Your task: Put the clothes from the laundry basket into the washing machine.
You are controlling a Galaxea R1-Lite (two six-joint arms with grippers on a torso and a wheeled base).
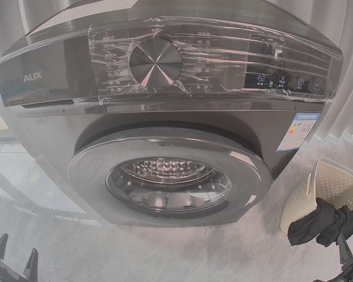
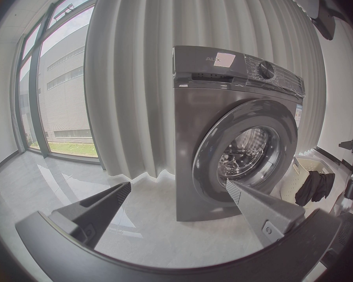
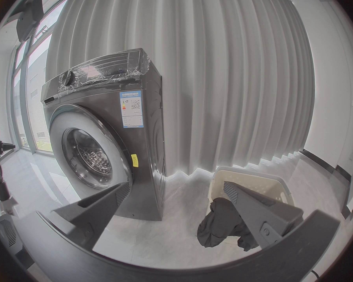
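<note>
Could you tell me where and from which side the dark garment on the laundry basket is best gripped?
Probably pinch the dark garment at the bunched fold humped over the laundry basket's rim, coming down from above: there the cloth stands proud, while its ends hang loose outside.

I see a pale, glossy tiled floor [image 1: 106, 251] carrying the washing machine [image 1: 168, 118] at twelve o'clock, with the laundry basket [image 1: 333, 185] standing near it at four o'clock.
</note>
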